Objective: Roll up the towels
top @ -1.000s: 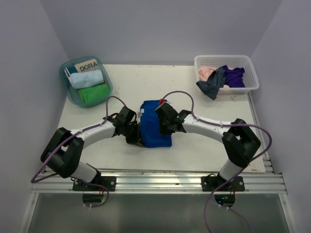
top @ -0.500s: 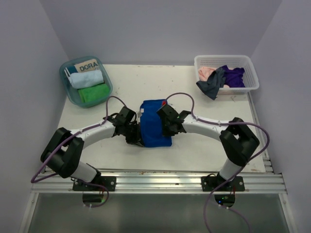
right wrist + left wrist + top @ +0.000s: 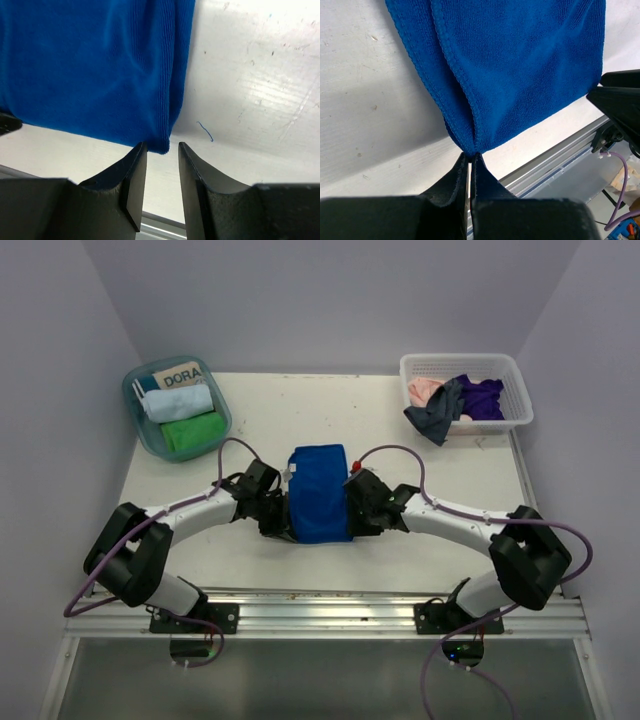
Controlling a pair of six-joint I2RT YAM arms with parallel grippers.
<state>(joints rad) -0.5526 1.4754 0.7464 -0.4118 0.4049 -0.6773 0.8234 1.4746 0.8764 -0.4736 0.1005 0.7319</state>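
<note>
Two arms were bolted to the near edge of the table, one left arm and one right arm. Both bent in toward the middle.

Between them lay one royal blue towel, flat on the table top and folded over on itself. It was close to the near edge, about halfway across.

The left gripper sat at the towel's near left corner. Its two fingers were squeezed tight together, and the tip of that corner was pinched between them. The cloth spread up and away from the pinch in folds.

The right gripper sat at the towel's near right corner. Its two fingers stood a little apart, with a gap between them. The corner of the towel poked just into that gap, but the fingers were not squeezing it.

Farther back on the left stood one blue-green tub. It held three rolled towels. Side by side were one light blue towel and one green towel. Behind them was one rolled towel that said DORA.

Farther back on the right stood one white basket. It held three loose towels in a heap: one pink towel, one grey towel hanging over the rim, and one purple towel.

That made seven towels in all.
</note>
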